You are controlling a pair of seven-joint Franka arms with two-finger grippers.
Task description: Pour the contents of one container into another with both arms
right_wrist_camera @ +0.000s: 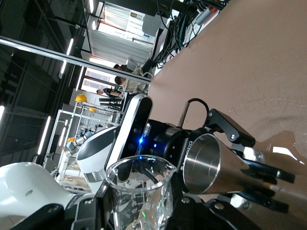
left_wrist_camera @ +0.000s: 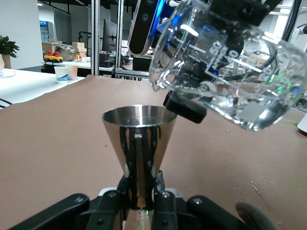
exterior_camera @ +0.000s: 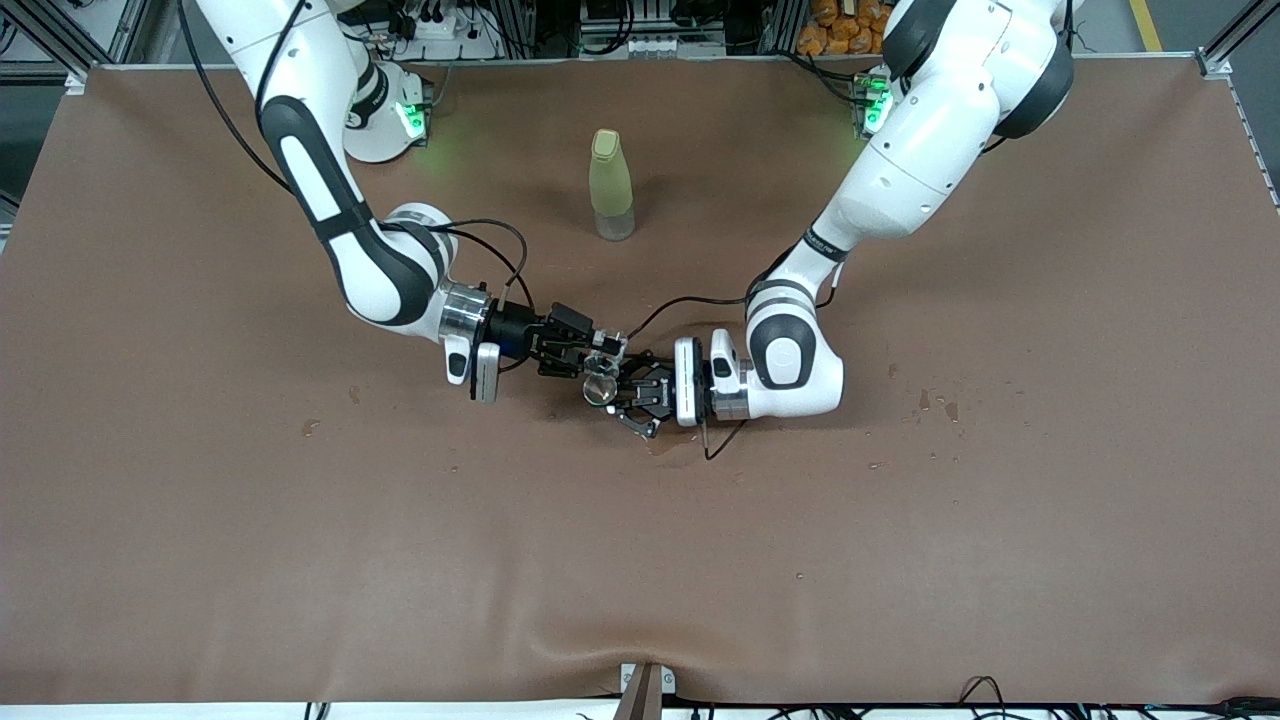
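A conical steel cup point(left_wrist_camera: 139, 139) stands upright in my left gripper point(left_wrist_camera: 141, 191), which is shut on its narrow base. Over the cup, a clear glass beaker point(left_wrist_camera: 230, 72) lies tilted with its lip just above the cup's rim and clear liquid pooled in its low side. My right gripper point(right_wrist_camera: 141, 211) is shut on the beaker point(right_wrist_camera: 144, 191), and the steel cup point(right_wrist_camera: 216, 165) shows beside it. In the front view the two grippers meet mid-table: right gripper point(exterior_camera: 585, 350), beaker point(exterior_camera: 605, 355), steel cup point(exterior_camera: 601, 388), left gripper point(exterior_camera: 632, 397).
A pale green bottle point(exterior_camera: 611, 185) with a cap stands upright, farther from the front camera than the grippers. A wet patch point(exterior_camera: 668, 445) lies on the brown table cover under the left gripper. Small dark stains point(exterior_camera: 935, 403) mark the cover toward the left arm's end.
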